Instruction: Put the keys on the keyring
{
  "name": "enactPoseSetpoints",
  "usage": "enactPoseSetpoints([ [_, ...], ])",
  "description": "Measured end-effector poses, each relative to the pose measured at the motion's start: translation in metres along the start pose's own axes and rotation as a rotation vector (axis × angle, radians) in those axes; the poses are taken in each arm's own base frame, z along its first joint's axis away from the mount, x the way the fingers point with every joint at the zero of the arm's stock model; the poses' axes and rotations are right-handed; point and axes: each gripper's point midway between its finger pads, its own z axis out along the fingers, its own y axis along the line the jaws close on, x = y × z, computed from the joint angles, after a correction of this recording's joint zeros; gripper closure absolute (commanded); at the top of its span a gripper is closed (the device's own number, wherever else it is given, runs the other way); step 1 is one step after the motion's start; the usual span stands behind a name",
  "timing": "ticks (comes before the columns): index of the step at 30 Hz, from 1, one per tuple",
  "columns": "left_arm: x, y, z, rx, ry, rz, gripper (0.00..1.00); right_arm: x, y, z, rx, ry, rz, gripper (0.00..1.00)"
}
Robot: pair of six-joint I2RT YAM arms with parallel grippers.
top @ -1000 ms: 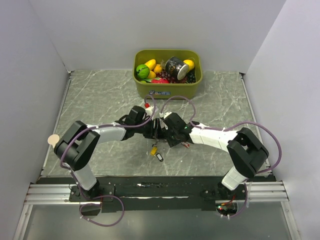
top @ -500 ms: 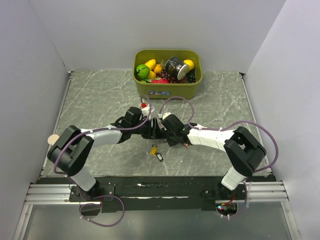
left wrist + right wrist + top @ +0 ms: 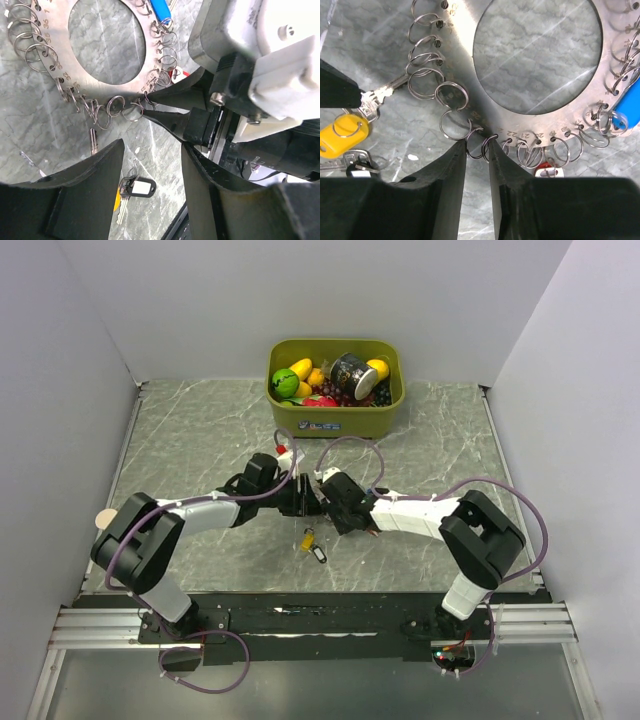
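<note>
One second on: right jaws tighter around a keyring (image 3: 520, 122) loop (image 3: 482, 145), grip unclear; left jaws still part open; loose keys (image 3: 135, 189) beside them, unthreaded.

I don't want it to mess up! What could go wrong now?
The right end effector has its fingers in among crowded small rings on the keyring rim; it might catch two at once or slip off. Tugging could also drag the keyring over the yellow key beside it.
</note>
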Motion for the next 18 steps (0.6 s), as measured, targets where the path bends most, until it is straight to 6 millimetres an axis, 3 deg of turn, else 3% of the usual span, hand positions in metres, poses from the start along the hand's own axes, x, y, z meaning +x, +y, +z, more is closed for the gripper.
enactPoseSetpoints([
  [11, -0.009, 0.0, -0.006, 0.002, -0.031, 0.0, 0.45, -0.005, -0.004, 0.0, 0.047, -0.025, -0.017, 1.0],
  [18, -0.015, 0.0, -0.01, 0.004, -0.047, 0.003, 0.45, -0.005, -0.004, -0.003, 0.038, -0.027, -0.037, 1.0],
])
